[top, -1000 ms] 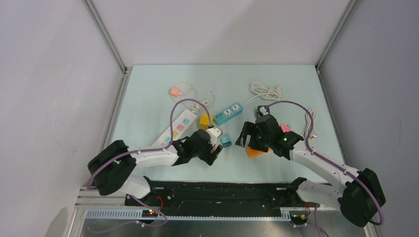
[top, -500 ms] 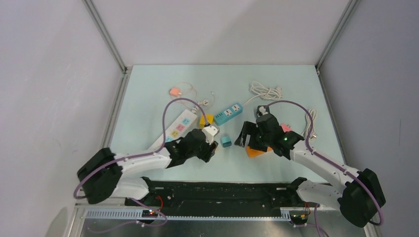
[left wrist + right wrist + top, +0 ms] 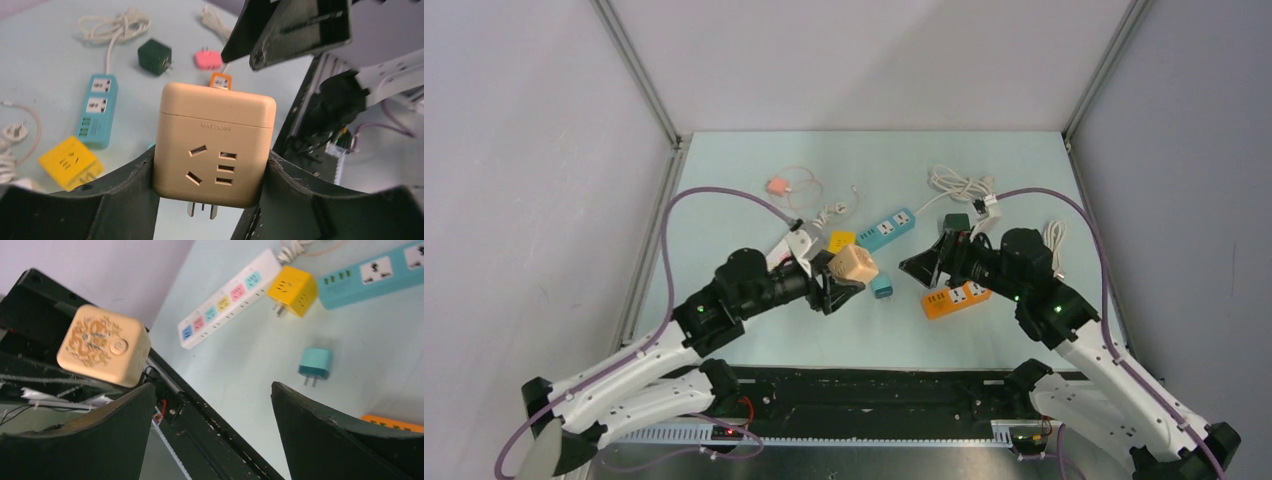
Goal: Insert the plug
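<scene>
A: From above, where is the plug?

B: The beige cube plug (image 3: 854, 263) is clamped in the left gripper (image 3: 848, 272), lifted off the table (image 3: 724, 180) near the middle front. The right gripper (image 3: 921, 261) faces it from just beside, its fingers spread and holding nothing.

A: What lies around them?

B: A small teal plug (image 3: 882, 286) lies on the table between the two grippers. An orange power strip (image 3: 959, 298) lies by the right arm, with a yellow cube (image 3: 841, 241) and a blue power strip (image 3: 887, 229) farther back. A white power strip (image 3: 796, 243) is mostly hidden by the left arm.

A: And the left wrist camera?

B: The beige cube fills the centre with its socket face toward the lens. The black fingers (image 3: 125, 200) pinch it on both sides, and metal prongs stick out below. The right gripper's open fingers hang at the top right. Beyond lie the blue strip, the yellow cube, a dark green cube (image 3: 155, 56) and a pink plug (image 3: 208, 59).

A: The right wrist?

B: Its own fingers (image 3: 340, 440) stand wide apart with only table between them. The beige cube is at the left in the left gripper's grasp — a gold patterned face and a round button are showing. The white strip, yellow cube, blue strip and teal plug lie apart on the table — an orange corner shows at the lower right.
</scene>
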